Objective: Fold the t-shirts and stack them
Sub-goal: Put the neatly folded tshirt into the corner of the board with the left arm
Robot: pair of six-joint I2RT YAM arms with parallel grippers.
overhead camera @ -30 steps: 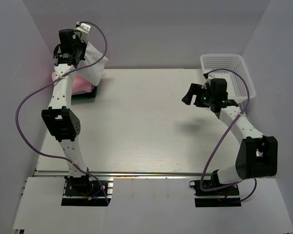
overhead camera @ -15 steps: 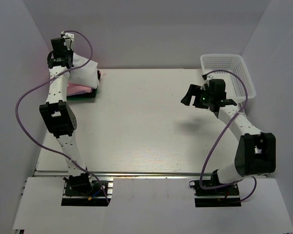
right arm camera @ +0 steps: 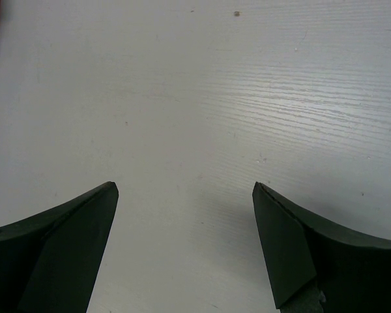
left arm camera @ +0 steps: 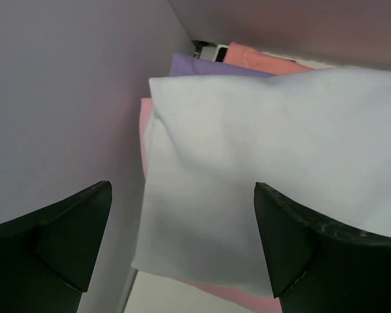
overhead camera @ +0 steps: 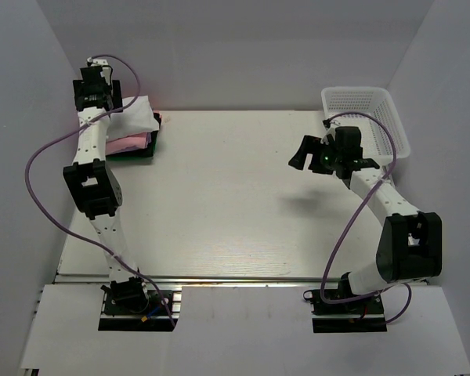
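A folded white t-shirt (overhead camera: 133,117) lies on top of the stack at the table's back left corner, over a pink t-shirt (overhead camera: 130,142) and a dark green one (overhead camera: 138,154). My left gripper (overhead camera: 96,92) hangs above the stack's left side, open, with nothing in it. In the left wrist view the white t-shirt (left arm camera: 267,176) spreads below the open left gripper (left arm camera: 182,189), with pink cloth (left arm camera: 260,57) and a purple layer (left arm camera: 208,65) showing beyond it. My right gripper (overhead camera: 303,154) hovers over the right half of the table, open and empty (right arm camera: 186,186).
A white mesh basket (overhead camera: 392,129) stands at the back right corner, just behind the right arm. The left wall (left arm camera: 58,98) is close beside the stack. Bare white tabletop (right arm camera: 202,85) lies under the right gripper.
My left gripper has opened and let go of the white t-shirt, which has dropped from hanging in the air onto the stack. The right arm has barely moved.
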